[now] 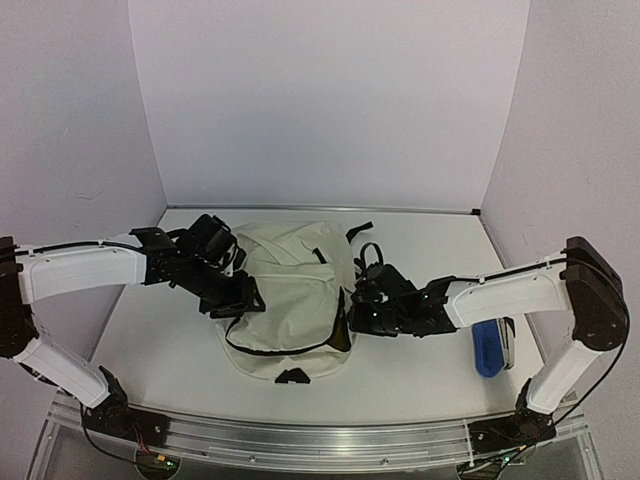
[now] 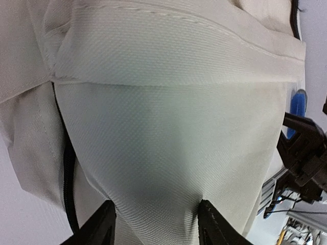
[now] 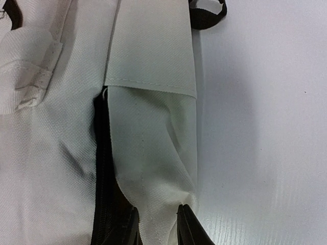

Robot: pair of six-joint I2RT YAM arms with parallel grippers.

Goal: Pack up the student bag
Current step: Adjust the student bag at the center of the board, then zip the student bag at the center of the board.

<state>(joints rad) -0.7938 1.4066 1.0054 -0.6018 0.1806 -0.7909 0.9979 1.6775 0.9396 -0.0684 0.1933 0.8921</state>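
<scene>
The right jaws are still part open around the side panel beside the black zipper (image 3: 102,168), and the left jaws grip a canvas fold. The student bag (image 1: 290,290) lies mid-worktop (image 1: 430,380) between the arms. Once the right jaws close, we should pull apart evenly to spread the opening without losing grip.

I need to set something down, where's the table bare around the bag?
Bare table: far right, between the straps of the student bag and the wall; near left, between the left arm and the rail. Crowded: both bag sides, at the left gripper and right gripper, and the blue item by the right arm.
</scene>
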